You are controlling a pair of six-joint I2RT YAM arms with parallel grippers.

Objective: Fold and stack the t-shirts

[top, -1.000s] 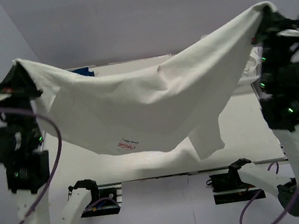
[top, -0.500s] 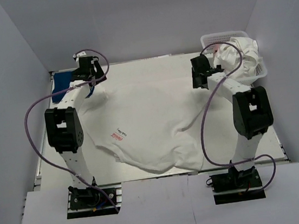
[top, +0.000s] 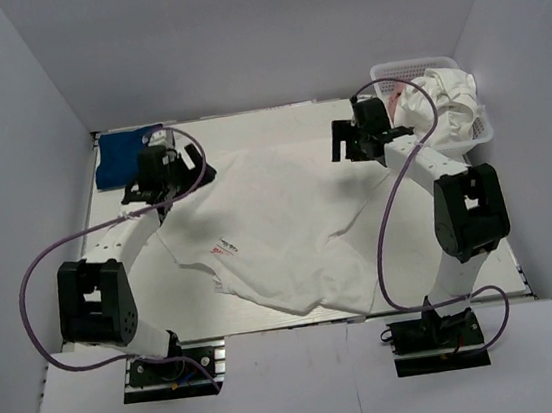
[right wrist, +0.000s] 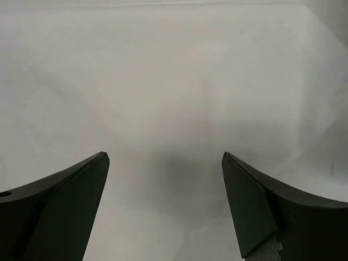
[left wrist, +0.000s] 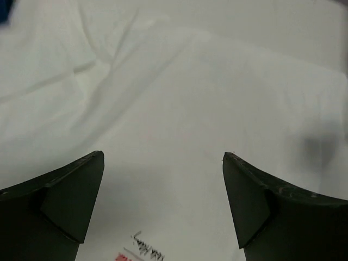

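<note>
Tee (top: 278, 221) lies spread below L pincer (left wrist: 163, 157) & R pincer (right wrist: 163, 155), both apart, empty.

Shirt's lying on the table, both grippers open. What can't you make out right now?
- Print on the white t-shirt: too small from the top, cut off by the left wrist view's bottom edge.
- Dark blue t-shirt: right side hidden behind the left arm, top view.
- Basket: anything beneath the white cloth heap.
- Right wrist: blurred white under the right gripper; cloth or table, unclear.
</note>
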